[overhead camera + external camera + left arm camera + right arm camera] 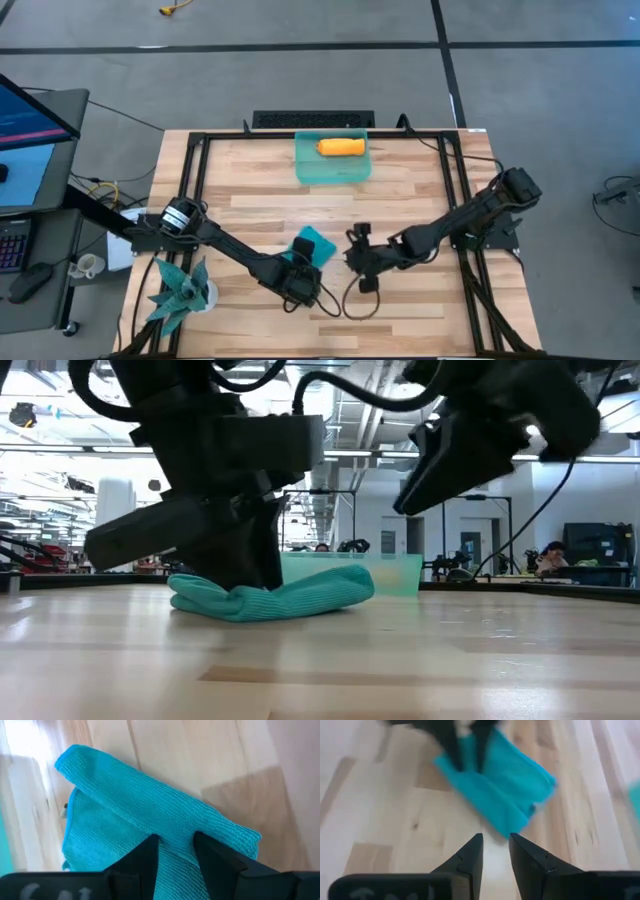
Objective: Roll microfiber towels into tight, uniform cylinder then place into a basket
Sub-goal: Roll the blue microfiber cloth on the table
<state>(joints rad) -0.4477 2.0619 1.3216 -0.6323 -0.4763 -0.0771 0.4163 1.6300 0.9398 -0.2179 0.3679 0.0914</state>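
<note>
Left hand (175, 851) down near the middle of the bench, fingers part open at the teal towel (150, 815). Right hand (495, 851) just beside the towel, lifted clear of it, fingers slightly parted around nothing. Towel part-rolled, its roll lying diagonal across the wood planks. Orange towel (341, 147), rolled, lies crosswise in the basket (330, 170) at the far edge. Plank bench (400, 200); workshop room behind, a person seated far off.
</note>
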